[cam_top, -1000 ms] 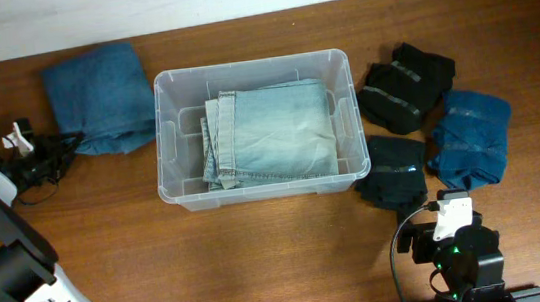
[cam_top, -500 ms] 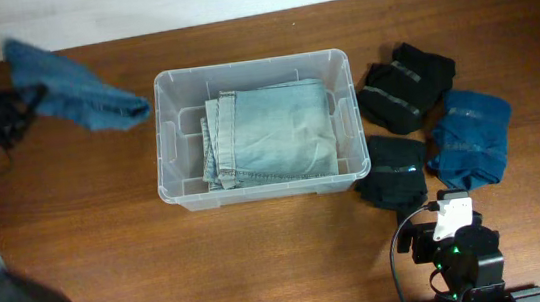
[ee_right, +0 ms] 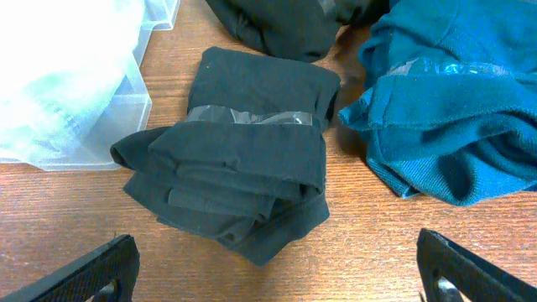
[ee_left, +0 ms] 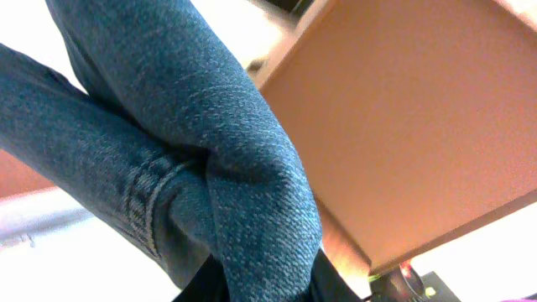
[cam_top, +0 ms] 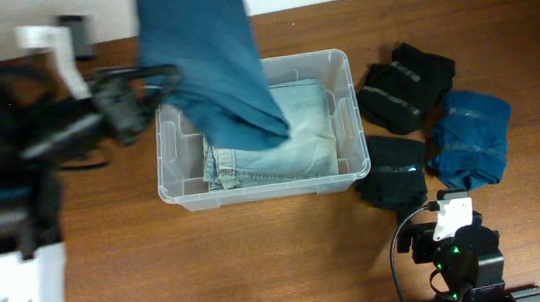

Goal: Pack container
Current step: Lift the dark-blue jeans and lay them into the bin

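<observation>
Right, starting at the left gripper [cam_top: 157,82]: its fingers are clamped on the dark blue jeans [cam_top: 210,62]. The wrist view shows the denim bunched up tight from the bottom edge and filling much of the left of the frame, with the dark fingertips showing on either side of the cloth. From overhead the garment hangs in the air, draped down over the back-left part of the container [cam_top: 179,196], the whole left arm blurred. The container sits in the middle of the table [cam_top: 263,272], and a folded pair of pale jeans [cam_top: 285,154] lies flat inside it, partly hidden by the hanging denim.

Over to the right gripper [ee_right: 277,281]: fingers spread wide apart, one tip in each bottom corner of its wrist view, holding nothing, low over bare wood. Just ahead of it lies a folded black bundle [ee_right: 243,168] with a clear band round it, beside the container's near-right corner. To that bundle's right, touching it, is a crumpled teal garment [ee_right: 453,109]. Beyond both, a second black garment [cam_top: 406,84] lies just beside the container's right wall
</observation>
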You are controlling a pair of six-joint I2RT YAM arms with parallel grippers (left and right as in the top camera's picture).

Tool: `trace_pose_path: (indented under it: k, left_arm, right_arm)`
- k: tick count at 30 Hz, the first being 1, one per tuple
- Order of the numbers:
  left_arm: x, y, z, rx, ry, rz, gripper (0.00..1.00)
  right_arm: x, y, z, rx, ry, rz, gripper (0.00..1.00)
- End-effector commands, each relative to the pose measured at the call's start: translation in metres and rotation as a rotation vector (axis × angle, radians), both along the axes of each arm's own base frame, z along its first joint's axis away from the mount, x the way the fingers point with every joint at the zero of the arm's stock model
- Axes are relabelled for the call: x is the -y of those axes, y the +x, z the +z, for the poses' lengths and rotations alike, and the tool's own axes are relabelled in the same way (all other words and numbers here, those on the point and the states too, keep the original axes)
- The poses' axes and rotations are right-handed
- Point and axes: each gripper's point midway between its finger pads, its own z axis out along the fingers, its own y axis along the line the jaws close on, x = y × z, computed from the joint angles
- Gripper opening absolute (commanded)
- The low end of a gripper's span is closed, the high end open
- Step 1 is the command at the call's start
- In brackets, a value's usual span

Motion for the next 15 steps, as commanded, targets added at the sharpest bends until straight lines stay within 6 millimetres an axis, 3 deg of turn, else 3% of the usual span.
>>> trace_pose_path:
  k: [1, 10, 12, 15]
  left_arm:
    - [0.017, 0.037, -0.042, -0.015, 0.149, 0.138, 0.01]
    - [0.128, 0.045, -0.142, -0.132, 0.29, -0.046, 0.01]
    - [0.144, 0.046, -0.158, -0.147, 0.303, -0.076, 0.0]
    - [0.153, 0.045, -0.173, -0.187, 0.316, -0.083, 0.01]
  right_arm:
    - [0.001, 0.0, -0.003, -0.003, 0.009, -0.014, 0.98]
    - [0.001, 0.0, -0.003, -0.003, 0.009, -0.014, 0.98]
    - [0.001, 0.0, -0.003, -0.003, 0.009, -0.014, 0.98]
    - [0.001, 0.0, -0.003, -0.003, 0.009, -0.014, 0.98]
